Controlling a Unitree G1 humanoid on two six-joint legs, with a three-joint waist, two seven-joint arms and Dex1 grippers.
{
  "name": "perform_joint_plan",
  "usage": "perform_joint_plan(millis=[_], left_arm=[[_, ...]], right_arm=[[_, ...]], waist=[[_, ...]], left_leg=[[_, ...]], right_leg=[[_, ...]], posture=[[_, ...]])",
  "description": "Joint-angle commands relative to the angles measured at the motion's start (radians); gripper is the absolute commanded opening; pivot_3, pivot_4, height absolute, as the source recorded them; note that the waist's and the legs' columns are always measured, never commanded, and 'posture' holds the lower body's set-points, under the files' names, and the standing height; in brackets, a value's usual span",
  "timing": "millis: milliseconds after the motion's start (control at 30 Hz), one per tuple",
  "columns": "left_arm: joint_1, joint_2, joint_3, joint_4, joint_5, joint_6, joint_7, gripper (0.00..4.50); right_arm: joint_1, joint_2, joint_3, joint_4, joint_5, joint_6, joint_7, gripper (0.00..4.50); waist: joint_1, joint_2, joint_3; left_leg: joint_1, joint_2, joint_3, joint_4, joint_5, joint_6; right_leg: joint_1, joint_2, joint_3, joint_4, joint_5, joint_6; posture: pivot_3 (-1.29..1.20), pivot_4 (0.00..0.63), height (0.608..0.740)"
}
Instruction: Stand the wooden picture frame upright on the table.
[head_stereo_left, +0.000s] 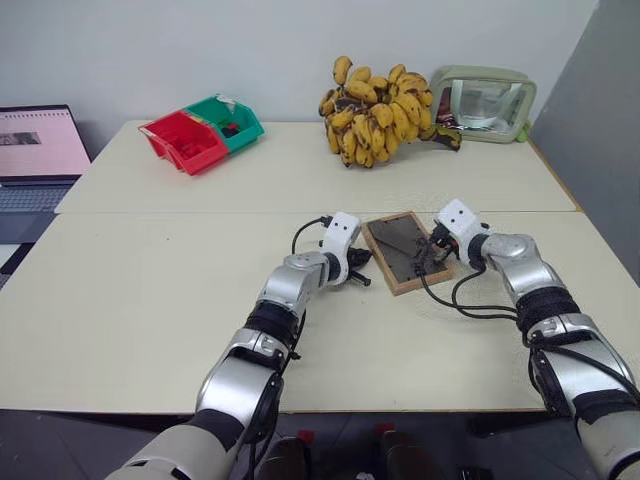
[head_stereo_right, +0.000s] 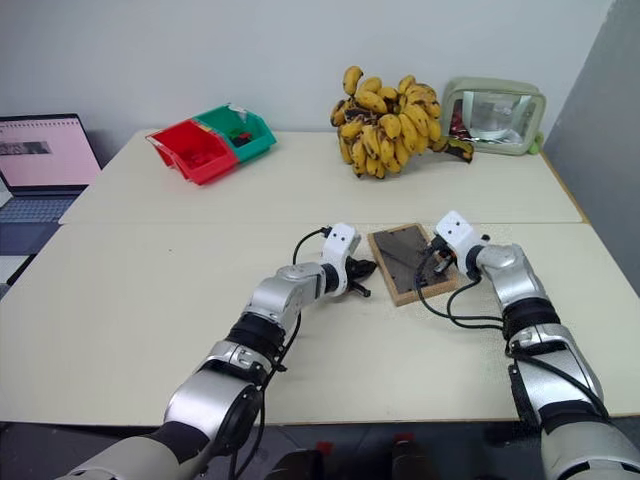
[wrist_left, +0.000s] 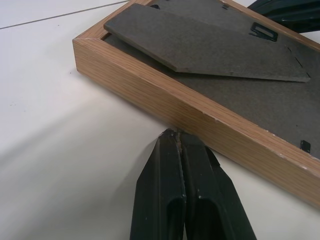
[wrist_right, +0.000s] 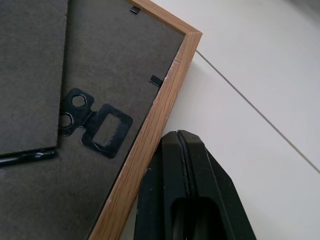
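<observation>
My clenched, empty left gripper (wrist_left: 176, 134) and right gripper (wrist_right: 181, 136) flank the face-down small rectangular light-wood picture frame (head_stereo_left: 405, 251); pinched between them, it may slide or skid.

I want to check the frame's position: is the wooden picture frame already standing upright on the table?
No, the wooden picture frame lies flat on the table, its dark back panel facing up.

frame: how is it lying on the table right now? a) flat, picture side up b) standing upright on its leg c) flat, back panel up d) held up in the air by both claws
c: the frame lies flat on the table, its dark back panel and stand leg facing up, with a shut claw at each side edge.
</observation>
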Motion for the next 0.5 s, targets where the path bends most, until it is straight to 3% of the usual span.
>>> perform_joint_plan(millis=[33,333,500], left_arm=[[0.034,0.028,-0.009,-0.097,-0.002,0.066,-0.036,0.05],[0.260,0.228,-0.019,-0.539,-0.029,0.345,-0.093,0.05],[0.383,0.379,0.002,-0.747,-0.072,0.454,-0.160,0.05]], right_arm=[[0.059,0.059,0.030,-0.193,0.059,0.087,0.111,0.00],[0.201,0.162,0.057,-0.569,0.127,0.351,0.142,0.00],[0.222,0.229,0.114,-0.656,0.114,0.413,0.136,0.00]], waist=[[-0.006,0.000,0.000],[-0.039,0.001,-0.002],[-0.040,0.001,-0.002]], left_leg=[[0.000,0.000,0.000,0.000,0.000,0.000],[0.004,0.002,-0.001,-0.001,0.000,0.000],[0.005,0.003,-0.001,0.000,0.000,0.000]], right_leg=[[0.000,0.000,0.000,0.000,0.000,0.000],[-0.002,0.004,0.002,0.011,-0.001,-0.001],[-0.004,0.006,0.002,0.014,-0.001,-0.002]], posture=[[0.00,0.150,0.740],[0.00,0.150,0.740],[0.00,0.150,0.740]])
